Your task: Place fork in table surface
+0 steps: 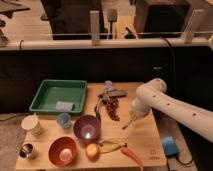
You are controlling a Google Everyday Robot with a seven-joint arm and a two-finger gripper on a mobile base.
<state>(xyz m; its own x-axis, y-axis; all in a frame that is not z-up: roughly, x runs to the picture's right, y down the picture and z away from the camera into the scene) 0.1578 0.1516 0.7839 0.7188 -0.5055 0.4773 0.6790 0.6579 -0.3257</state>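
Back: dark panel (60,65) behind the tabletop (145,136), spanning the full width.
Rail: pale ledge (100,44) along the panel's top, with light upright posts (94,21) on it.
Beyond: tan wooden floor (30,20) and dark furniture (160,15).
Floor: grey carpet (9,137) at the left.
Light: dim, warm.
Gripper: gripper (129,122) over the tabletop, right of the middle.

The hand (128,123) hangs over the table surface (145,137), right of the bowl (87,128).
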